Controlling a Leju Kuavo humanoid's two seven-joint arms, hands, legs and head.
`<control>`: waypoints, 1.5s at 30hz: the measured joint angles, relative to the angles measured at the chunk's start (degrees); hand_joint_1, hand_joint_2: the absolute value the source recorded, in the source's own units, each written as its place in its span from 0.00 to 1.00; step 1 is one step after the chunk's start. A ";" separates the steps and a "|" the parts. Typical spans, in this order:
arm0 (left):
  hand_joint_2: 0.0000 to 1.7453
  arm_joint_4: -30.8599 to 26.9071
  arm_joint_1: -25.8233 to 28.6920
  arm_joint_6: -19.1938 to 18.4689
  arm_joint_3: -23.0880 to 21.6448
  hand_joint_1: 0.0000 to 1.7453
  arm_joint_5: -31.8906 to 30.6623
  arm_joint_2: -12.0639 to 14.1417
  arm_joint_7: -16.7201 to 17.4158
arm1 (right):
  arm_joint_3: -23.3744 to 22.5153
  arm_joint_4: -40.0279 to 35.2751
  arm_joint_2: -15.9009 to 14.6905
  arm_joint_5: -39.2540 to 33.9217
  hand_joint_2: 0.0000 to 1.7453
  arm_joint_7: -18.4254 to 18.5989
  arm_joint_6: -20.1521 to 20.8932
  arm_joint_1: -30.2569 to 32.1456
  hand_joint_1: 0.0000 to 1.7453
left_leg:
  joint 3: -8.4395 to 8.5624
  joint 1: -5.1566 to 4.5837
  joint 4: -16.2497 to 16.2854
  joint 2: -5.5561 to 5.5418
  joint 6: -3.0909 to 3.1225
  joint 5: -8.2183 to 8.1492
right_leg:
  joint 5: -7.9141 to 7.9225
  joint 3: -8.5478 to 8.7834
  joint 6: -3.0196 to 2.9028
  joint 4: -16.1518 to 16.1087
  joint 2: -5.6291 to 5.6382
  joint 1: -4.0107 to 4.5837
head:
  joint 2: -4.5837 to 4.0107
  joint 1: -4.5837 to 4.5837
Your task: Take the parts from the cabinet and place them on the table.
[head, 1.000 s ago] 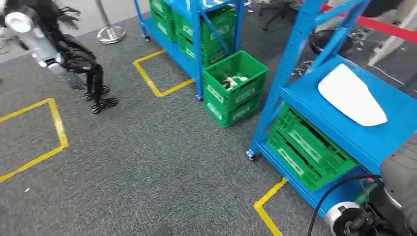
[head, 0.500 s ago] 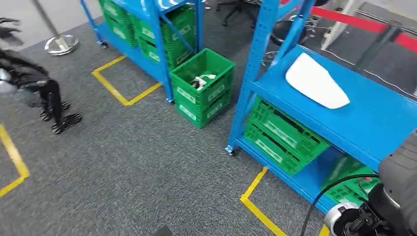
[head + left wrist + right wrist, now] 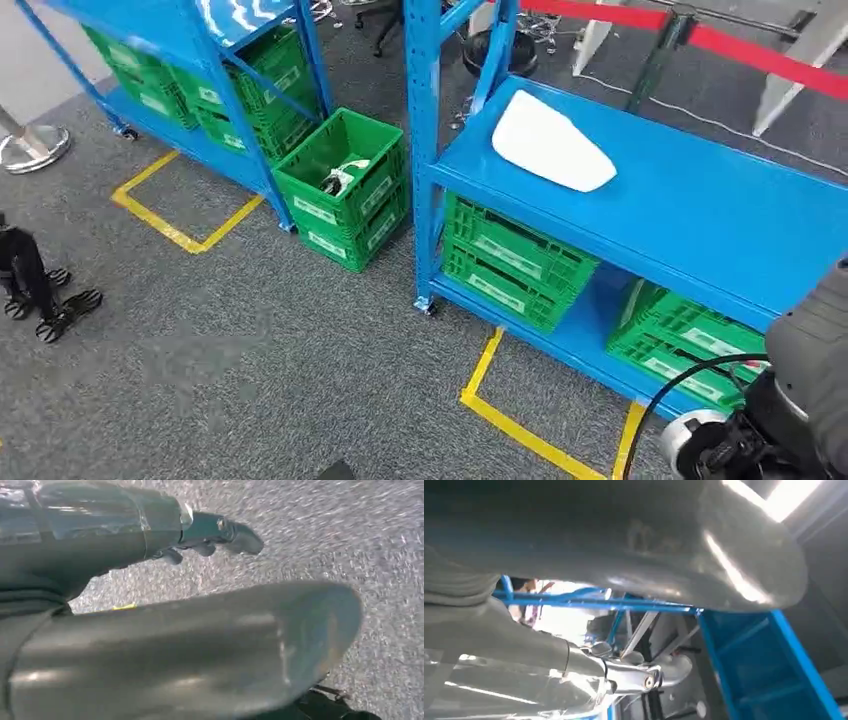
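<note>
A white curved part (image 3: 548,140) lies on the middle shelf of the blue rack (image 3: 700,215) ahead on the right. A green crate (image 3: 345,180) on the floor by the rack's post holds a small white and black part (image 3: 343,176). My right arm (image 3: 800,400) shows at the bottom right of the head view. In the left wrist view my left hand (image 3: 175,650) hangs over grey carpet with its fingers (image 3: 235,532) spread, holding nothing. In the right wrist view my right hand (image 3: 614,555) is beside the blue rack frame (image 3: 769,665), also holding nothing.
Green crates (image 3: 515,262) fill the rack's bottom shelf. A second blue rack (image 3: 190,90) with crates stands at the back left. Yellow tape (image 3: 520,425) marks the carpet. A red barrier band (image 3: 745,47) runs behind. A black footed thing (image 3: 40,295) stands at the left edge.
The whole picture has shifted left, so the camera has turned right. The rack with the white part now sits nearer the middle.
</note>
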 joint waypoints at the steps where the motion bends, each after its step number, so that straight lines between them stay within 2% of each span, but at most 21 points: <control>1: 0.00 0.02 0.24 0.00 0.00 0.00 0.00 0.02 0.02 | 0.09 0.00 0.00 0.00 0.00 -0.02 0.00 0.03 0.00 | -2.44 -0.01 3.82 0.19 -0.09 -1.00 | -0.09 0.00 -0.13 0.06 0.77 0.07 | 0.00 -0.02; 3: 0.00 0.02 0.53 0.00 0.00 0.00 0.02 0.02 0.09 | 0.15 0.09 0.00 0.00 0.00 -0.02 0.00 0.04 0.00 | -4.50 0.00 4.77 0.70 -0.14 1.12 | -0.25 0.13 -0.07 0.22 2.48 0.08 | 0.00 -0.04; 5: 0.00 0.02 0.53 0.13 0.00 0.00 0.02 0.02 0.07 | 0.17 0.09 -0.02 0.07 0.00 -0.02 0.00 0.04 0.00 | -2.01 0.07 -2.89 -0.07 0.06 7.55 | -0.74 0.42 0.22 0.65 4.15 -0.06 | 0.00 -0.07; 6: 0.00 0.04 0.55 0.15 0.00 0.00 0.00 0.07 0.07 | 0.20 0.09 0.00 0.22 0.00 -0.04 0.00 0.04 0.00 | -0.27 0.30 -7.60 -3.09 0.15 10.36 | -1.12 0.48 0.52 1.02 4.80 -0.20 | 0.00 -0.09; 7: 0.00 0.04 0.59 0.15 0.00 0.00 0.00 0.09 0.07 | 0.20 0.11 0.00 0.37 0.00 -0.11 0.00 0.09 0.00 | 0.15 0.74 -8.18 -6.72 0.41 9.36 | -1.37 0.28 0.89 1.23 5.32 -0.17 | 0.00 0.00; 11: 0.00 0.04 0.69 0.24 0.00 0.00 -0.09 0.07 -0.02 | 0.26 0.04 -0.02 0.33 0.00 -0.11 -0.02 0.14 0.00 | 1.47 0.42 -9.93 -3.74 1.27 8.90 | -1.14 -0.34 2.41 1.08 8.60 -0.82 | 0.00 -0.04; 12: 0.00 0.04 0.64 0.37 0.00 0.00 -0.09 -0.02 -0.02 | 0.24 0.04 -0.18 0.22 0.00 -0.09 -0.02 0.17 0.00 | 1.88 0.78 -10.48 -2.62 1.58 9.00 | -1.54 -0.47 2.53 1.27 8.01 -0.79 | 0.00 -0.05; 14: 0.00 0.00 0.61 0.42 0.00 0.00 -0.15 -0.17 -0.11 | 0.24 0.07 -0.26 -0.04 0.00 0.04 -0.02 -0.32 0.00 | 2.56 0.55 -10.76 -0.56 2.23 8.67 | -4.39 -2.91 3.35 6.53 2.38 -0.47 | 0.00 0.92; 17: 0.00 0.07 1.03 0.46 0.00 0.00 -0.15 -0.24 0.04 | 0.28 0.24 -0.24 -0.20 0.00 0.09 0.00 0.05 0.00 | 2.94 0.30 -10.74 2.92 2.53 7.99 | -8.35 -9.24 3.94 18.13 0.78 -0.65 | 0.00 1.16; 19: 0.00 0.07 0.98 0.50 0.00 0.00 -0.15 -0.24 0.07 | 0.26 0.39 -0.24 -0.39 0.00 0.09 -0.04 0.09 0.00 | 3.57 0.18 -10.75 4.68 2.40 7.46 | -4.97 -7.90 3.77 15.10 0.50 -0.67 | 0.00 1.20; 21: 0.00 0.04 0.85 0.54 0.00 0.00 -0.15 -0.39 0.05 | 0.26 0.44 -0.24 -0.61 0.00 0.09 -0.04 0.08 0.00 | 4.56 0.00 -10.77 5.95 2.17 6.88 | 0.49 -3.04 2.98 5.35 -0.97 -0.42 | 0.00 1.31; 23: 0.00 0.02 0.81 0.57 0.00 0.00 -0.15 -0.50 0.07 | 0.26 0.46 -0.24 -0.63 0.00 0.09 -0.04 -0.02 0.00 | 4.76 -0.46 -10.76 6.86 1.64 6.42 | 0.03 -1.01 2.03 1.49 -4.10 0.65 | -0.02 1.35; 27: 0.00 0.02 0.68 0.61 0.00 0.00 -0.15 -0.63 0.07 | 0.26 0.44 -0.35 -0.72 0.00 0.11 -0.04 0.30 0.00 | 5.60 -0.50 -11.31 8.56 0.45 5.71 | 0.05 -0.41 0.99 0.27 -1.84 0.05 | 0.00 1.25; 28: 0.00 0.02 0.57 0.63 0.00 0.00 -0.17 -0.63 0.07 | 0.22 0.39 -0.37 -0.72 0.00 0.22 -0.04 0.36 0.00 | 5.61 -0.22 -10.37 3.35 0.14 4.94 | 0.16 -0.02 0.83 -0.18 -1.59 0.04 | -0.02 0.98; 29: 0.00 0.02 0.62 0.63 0.00 0.00 -0.17 -0.63 0.04 | 0.22 0.50 -0.42 -0.74 0.00 0.22 -0.02 0.29 0.00 | 3.92 -0.15 -7.23 0.65 0.16 3.18 | 0.20 0.10 0.50 -0.25 -1.15 -0.07 | 0.00 0.83; 32: 0.00 0.07 1.20 0.61 0.00 0.00 -0.17 -0.63 0.07 | 0.24 0.83 -0.37 -0.11 0.00 0.74 -0.02 1.23 0.00 | -3.27 -0.13 4.74 0.31 -0.05 -1.02 | -0.07 0.12 0.02 -0.23 0.58 0.13 | 0.00 0.35; 33: 0.00 0.07 1.38 0.63 0.00 0.00 -0.17 -0.63 0.07 | 0.22 0.96 -0.37 0.85 0.00 1.63 -0.02 1.62 0.00 | -4.35 -0.14 5.37 0.56 -0.07 -0.14 | -0.18 0.20 -0.03 -0.15 1.03 0.15 | 0.00 0.31; 35: 0.00 0.07 1.44 0.81 0.00 0.00 -0.15 -0.63 0.07 | 0.22 1.51 -0.39 1.88 0.00 3.94 -0.02 3.09 0.00 | -2.96 -0.04 -0.34 0.85 0.07 5.71 | -0.70 0.61 0.18 0.17 1.83 0.09 | 0.00 0.18; 36: 0.00 0.07 1.46 0.90 0.00 0.00 -0.09 -0.63 0.07 | 0.22 2.20 -0.37 1.53 1.00 5.24 -0.02 3.93 0.00 | -0.96 0.00 -5.30 0.81 0.17 9.00 | -1.14 0.94 0.39 0.44 2.01 0.05 | 0.00 0.15; 39: 0.00 0.07 1.67 1.27 0.00 0.00 0.37 -0.81 0.09 | 0.13 6.17 -0.52 -1.45 1.00 9.32 0.37 6.82 0.00 | 1.08 -0.14 -9.49 0.27 1.05 8.94 | -1.92 0.85 1.35 1.11 2.25 0.34 | 0.00 0.04; 45: 0.00 0.04 2.42 2.05 0.02 0.00 1.88 -2.03 3.72 | -0.18 36.19 -0.55 -18.48 1.00 10.44 8.18 9.42 0.00 | 1.12 -0.24 -9.85 0.14 1.33 8.85 | -2.10 1.47 1.00 0.42 1.78 0.29 | 0.00 0.28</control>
